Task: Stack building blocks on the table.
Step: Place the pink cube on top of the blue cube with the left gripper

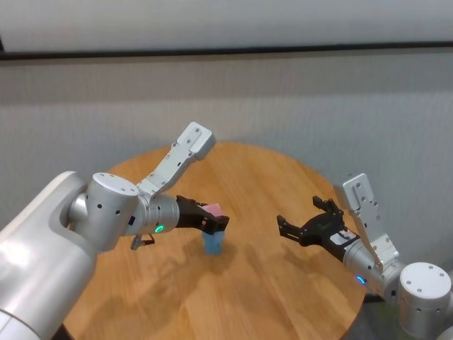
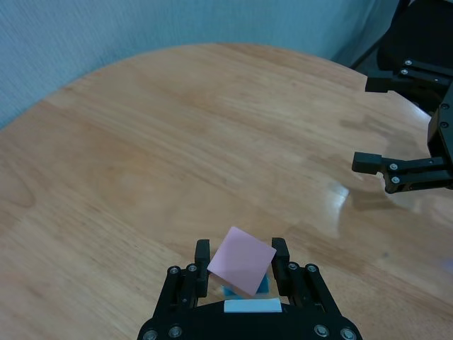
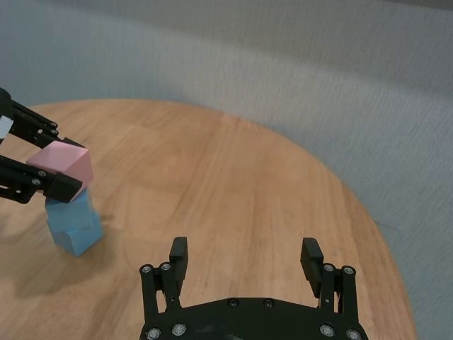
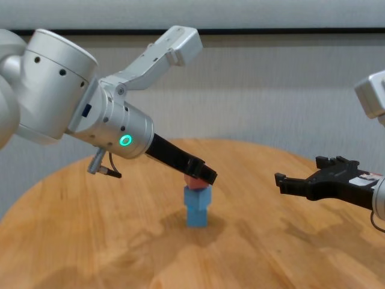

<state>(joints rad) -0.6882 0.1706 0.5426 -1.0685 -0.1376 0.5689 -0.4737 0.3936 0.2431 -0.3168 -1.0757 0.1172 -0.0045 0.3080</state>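
Two light blue cubes [image 4: 197,209] stand stacked near the middle of the round wooden table [image 1: 269,177]. My left gripper [image 1: 216,221] is shut on the pink cube [image 4: 193,181] and holds it tilted right at the top of the blue stack [image 3: 73,225]; I cannot tell if it touches. In the left wrist view the pink cube [image 2: 241,259] sits corner-up between the fingers [image 2: 203,253], hiding most of the blue below. My right gripper [image 1: 300,214] is open and empty, hovering over the table's right side, apart from the stack. It also shows in the right wrist view [image 3: 244,246].
A grey wall [image 1: 318,99] runs behind the table. The table's round edge [image 3: 368,219] lies close under the right gripper. Bare wood [image 2: 177,142] stretches beyond the stack and between the two grippers.
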